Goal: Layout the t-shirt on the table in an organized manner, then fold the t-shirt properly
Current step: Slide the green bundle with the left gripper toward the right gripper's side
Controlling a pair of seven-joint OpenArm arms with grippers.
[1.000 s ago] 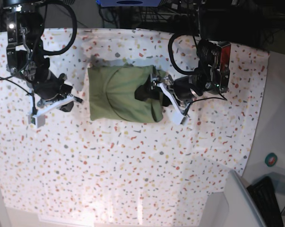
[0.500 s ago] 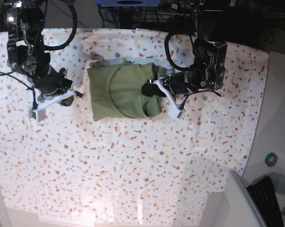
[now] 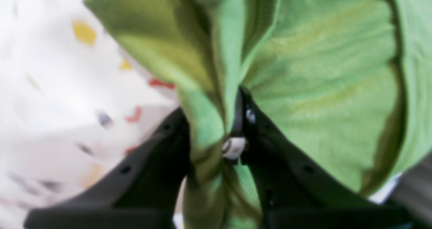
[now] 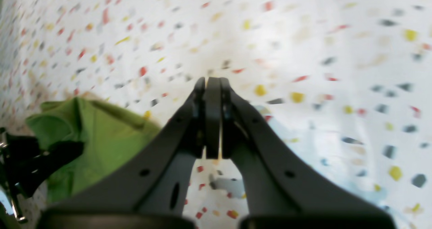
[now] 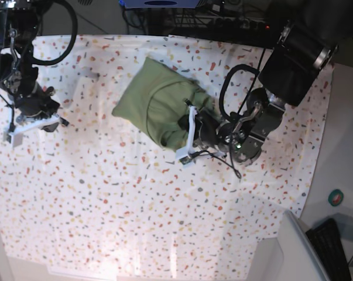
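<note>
Your left gripper point(image 3: 216, 134) is clamped on a bunched fold of the olive-green t-shirt point(image 5: 156, 105), black fingers point(image 3: 270, 148) pinching the cloth with fabric spilling either side; in the base view the shirt sits as a crumpled folded bundle on the upper middle of the speckled table point(image 5: 135, 211), skewed diagonally, its lower right end in that grip. Your right gripper point(image 4: 212, 117) has its fingertips pressed together on nothing, over bare table well apart from the shirt, at the base view's left edge
</note>
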